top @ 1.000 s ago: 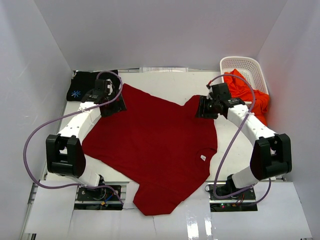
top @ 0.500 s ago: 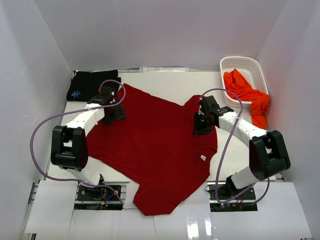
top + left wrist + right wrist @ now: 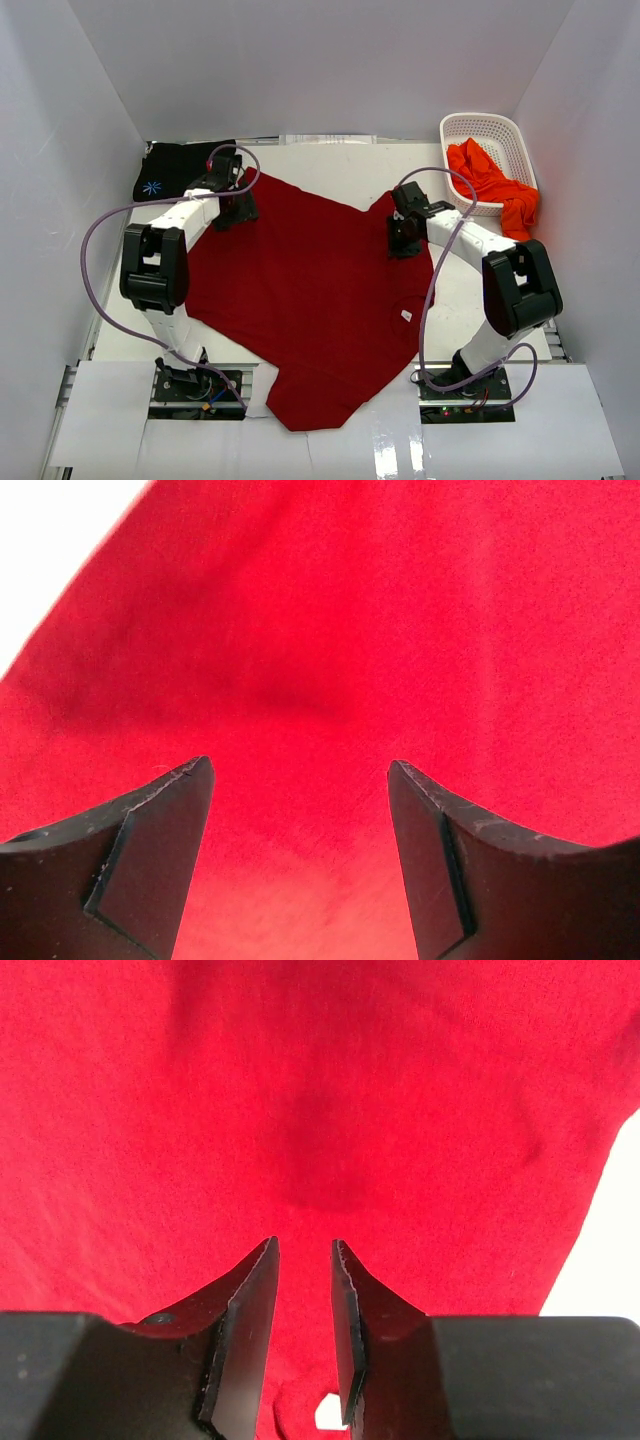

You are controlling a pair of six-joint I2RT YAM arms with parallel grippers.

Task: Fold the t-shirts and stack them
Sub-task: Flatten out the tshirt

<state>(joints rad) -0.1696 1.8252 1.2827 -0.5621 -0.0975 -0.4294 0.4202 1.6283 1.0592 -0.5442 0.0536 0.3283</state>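
— The dark red t-shirt: where does it lie, seen from above?
— Spread open on the white table and turned askew, between the two arms. Its nearest tip reaches down between the arm bases. A small white tag shows by the collar, on the right side.
— And the other shirts?
— The black t-shirt sits in a compact bundle at the far left corner, blue print up, just beside the red cloth's far left edge. The orange-red t-shirt spills over the rim of the white basket at the far right corner.
— The arms?
— Both reach forward. The left gripper is over the red shirt's far left edge and the right gripper over its far right corner. From up here I cannot tell how their jaws stand.
— What does the left wrist camera give?
— The left gripper is released, its jaws spread wide. Red cloth fills the space below and between them, and a wedge of bare table shows at the upper left.
— The right wrist?
— The right gripper has its jaws drawn nearly together, with only a slim slit left and red cloth visible through it. It clamps nothing that I can see. The shirt's edge runs down the right side, with table beyond it.
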